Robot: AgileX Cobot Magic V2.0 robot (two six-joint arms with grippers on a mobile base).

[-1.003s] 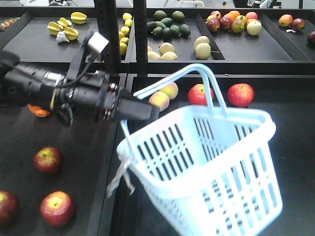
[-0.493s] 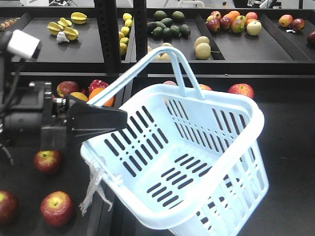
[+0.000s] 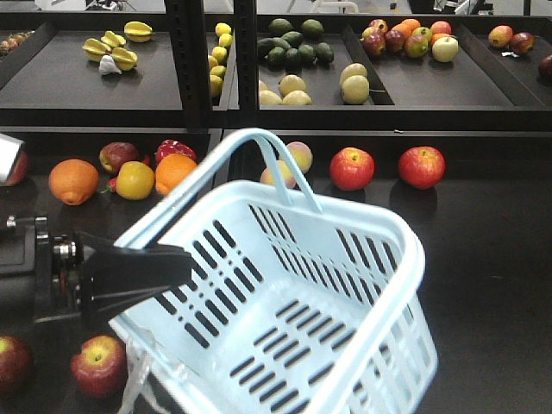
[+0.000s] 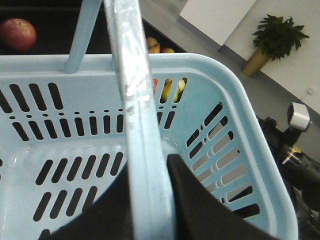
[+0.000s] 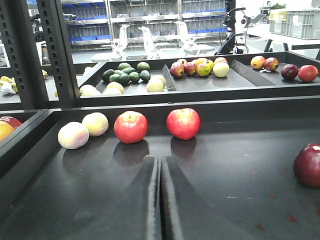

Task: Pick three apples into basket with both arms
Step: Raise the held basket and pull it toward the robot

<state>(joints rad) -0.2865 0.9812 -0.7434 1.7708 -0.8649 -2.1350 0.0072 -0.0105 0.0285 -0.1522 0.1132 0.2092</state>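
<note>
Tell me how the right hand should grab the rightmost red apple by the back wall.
Grip the red apple across its widest middle, coming level from the front. It is round, has free space on both sides, and the back wall blocks the far side. The right hand is shut; open it first.

Black metal shelving [image 3: 188, 52] w/ upright posts, two levels. Upper level: dark shallow trays [image 3: 78, 82] w/ raised edges, side by side. Lower level: a wide shiny black counter [image 3: 492, 259].

Right wrist view, far back: white chairs [image 5: 148, 40], grey racks [image 5: 150, 20] w/ blue bins, and a grey crate [image 5: 300, 22] at top right.

Left wrist view: white wall [image 4: 220, 20], grey floor [image 4: 280, 95], green plant [image 4: 278, 35] in a gold-coloured pot [image 4: 255, 62] near the wall.

Light is bright and even; the counter shines a little.
</note>
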